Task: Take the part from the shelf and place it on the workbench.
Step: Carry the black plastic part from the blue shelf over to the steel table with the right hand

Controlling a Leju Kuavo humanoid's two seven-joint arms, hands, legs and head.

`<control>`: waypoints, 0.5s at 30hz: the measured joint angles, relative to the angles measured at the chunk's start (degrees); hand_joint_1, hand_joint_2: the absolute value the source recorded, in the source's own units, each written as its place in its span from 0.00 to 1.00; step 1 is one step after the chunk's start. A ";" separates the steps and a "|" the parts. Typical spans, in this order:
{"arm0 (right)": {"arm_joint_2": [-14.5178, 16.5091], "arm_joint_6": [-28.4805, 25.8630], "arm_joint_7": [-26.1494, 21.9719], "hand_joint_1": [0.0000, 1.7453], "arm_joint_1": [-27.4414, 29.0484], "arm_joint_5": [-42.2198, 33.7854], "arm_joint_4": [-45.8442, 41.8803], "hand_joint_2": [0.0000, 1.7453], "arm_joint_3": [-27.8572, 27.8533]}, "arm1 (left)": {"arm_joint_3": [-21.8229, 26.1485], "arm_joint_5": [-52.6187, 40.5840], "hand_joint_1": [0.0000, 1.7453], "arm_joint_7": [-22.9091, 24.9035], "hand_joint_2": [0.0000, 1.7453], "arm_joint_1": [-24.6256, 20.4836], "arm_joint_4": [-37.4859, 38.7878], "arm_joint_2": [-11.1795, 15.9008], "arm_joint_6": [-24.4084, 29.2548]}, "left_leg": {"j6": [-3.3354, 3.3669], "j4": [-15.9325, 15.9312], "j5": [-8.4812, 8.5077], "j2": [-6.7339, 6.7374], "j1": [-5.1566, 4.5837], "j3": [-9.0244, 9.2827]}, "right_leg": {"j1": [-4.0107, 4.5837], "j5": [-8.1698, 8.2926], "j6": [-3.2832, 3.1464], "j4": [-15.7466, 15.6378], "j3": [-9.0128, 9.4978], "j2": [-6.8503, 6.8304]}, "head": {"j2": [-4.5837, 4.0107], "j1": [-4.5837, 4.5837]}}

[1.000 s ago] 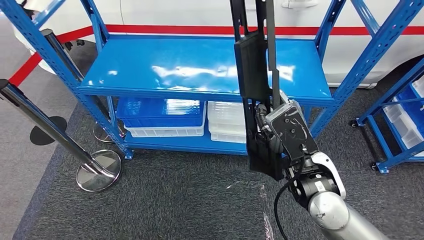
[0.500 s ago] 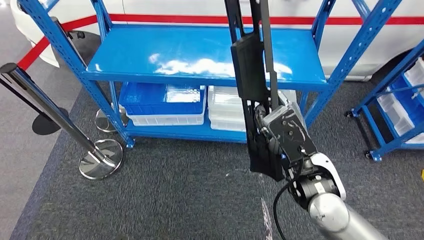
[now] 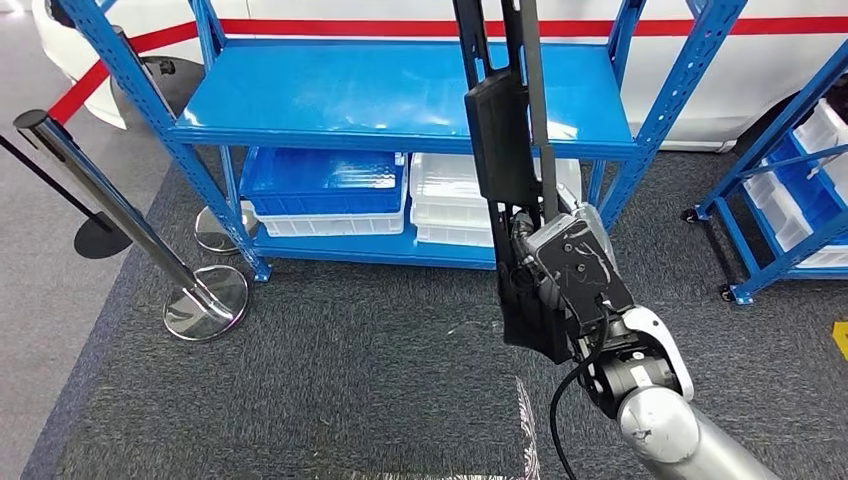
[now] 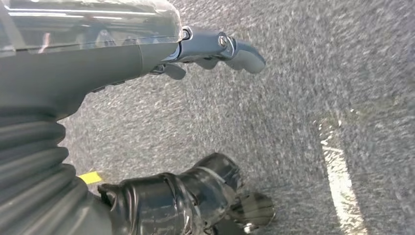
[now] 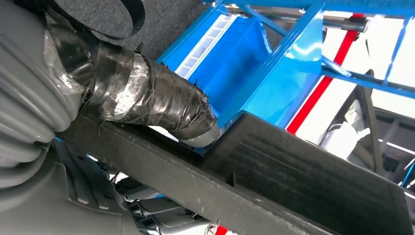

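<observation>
We grip the long black part [image 3: 503, 150] in our right robot hand [image 3: 560, 275], which is closed around its lower section; the part stands nearly upright, its upper end running out past the top of the head view, in front of the blue shelf [image 3: 400, 95]. In the right wrist view the taped thumb [image 5: 156, 100] lies along the part's black rail [image 5: 293, 171]. Our left robot hand [image 4: 210, 49] hangs over the grey carpet [image 3: 300, 380], holding nothing, fingers apart.

We judge the step in hand to be the carry: the part is off the shelf and the table is not in sight. To do it well, we should keep the grip firm and the wrist steady, since a long piece held low down will tend to swing or lever out of the hand. We should turn with care so the top end clears the shelf's blue uprights [image 3: 680, 90] and the chrome barrier post [image 3: 110, 200] nearby.
</observation>
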 joint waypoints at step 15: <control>-0.70 1.74 -1.19 1.00 0.19 -1.39 -0.12 1.00 -0.60 | -0.16 -0.43 0.00 -0.41 1.00 -0.13 0.00 0.18 1.12 | 0.04 1.67 7.26 0.27 0.51 -9.55 | -0.95 -7.53 2.74 2.65 7.09 0.55 | 0.00 0.30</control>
